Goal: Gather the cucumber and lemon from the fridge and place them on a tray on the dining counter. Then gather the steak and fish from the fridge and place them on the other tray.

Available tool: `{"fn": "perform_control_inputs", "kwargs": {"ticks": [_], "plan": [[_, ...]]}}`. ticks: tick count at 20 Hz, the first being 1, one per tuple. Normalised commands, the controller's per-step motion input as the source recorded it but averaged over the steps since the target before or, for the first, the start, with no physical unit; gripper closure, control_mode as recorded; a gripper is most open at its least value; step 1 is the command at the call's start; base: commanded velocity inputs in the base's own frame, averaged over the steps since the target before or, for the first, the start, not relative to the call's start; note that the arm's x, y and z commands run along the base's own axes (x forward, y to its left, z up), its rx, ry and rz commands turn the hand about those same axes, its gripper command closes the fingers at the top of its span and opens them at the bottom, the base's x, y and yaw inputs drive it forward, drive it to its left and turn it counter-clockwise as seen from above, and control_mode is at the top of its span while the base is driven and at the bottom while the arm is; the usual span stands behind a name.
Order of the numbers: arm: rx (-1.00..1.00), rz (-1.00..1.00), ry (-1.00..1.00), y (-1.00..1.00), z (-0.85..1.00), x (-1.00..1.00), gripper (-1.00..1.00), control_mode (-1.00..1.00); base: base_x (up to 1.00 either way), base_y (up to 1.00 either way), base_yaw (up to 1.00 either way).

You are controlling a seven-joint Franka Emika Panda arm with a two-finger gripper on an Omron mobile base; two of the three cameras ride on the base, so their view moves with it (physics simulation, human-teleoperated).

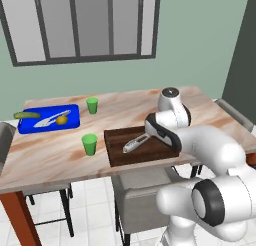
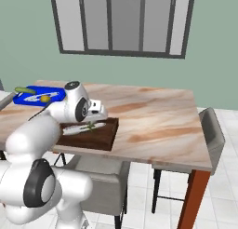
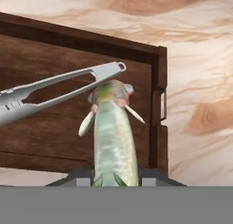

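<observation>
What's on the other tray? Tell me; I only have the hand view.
Observer: The blue tray carries the lemon and a metal utensil, with the cucumber at its far corner.
Operator: Report anything between the trays.
Observer: Two green cups; the nearer one stands beside the wooden tray.
Operator: Place the claw for me.
Observer: The claw, shut on the fish, is above the chair-side half of the wooden tray.
</observation>
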Motion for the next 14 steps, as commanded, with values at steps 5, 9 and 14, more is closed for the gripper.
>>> {"fn": "perform_control_inputs", "kwargs": {"ticks": [5, 9, 14], "plan": [[0.00, -0.02, 0.00, 0.00, -0.40, 0.26, 1.00, -1.00, 0.00, 0.00, 0.00], [0.00, 0.00, 0.00, 0.00, -0.41, 0.22, 1.00, -1.00, 0.00, 0.00, 0.00], [0.00, 0.00, 0.00, 0.00, -0.34, 0.20, 1.00, -1.00, 0.00, 0.00, 0.00]]}}
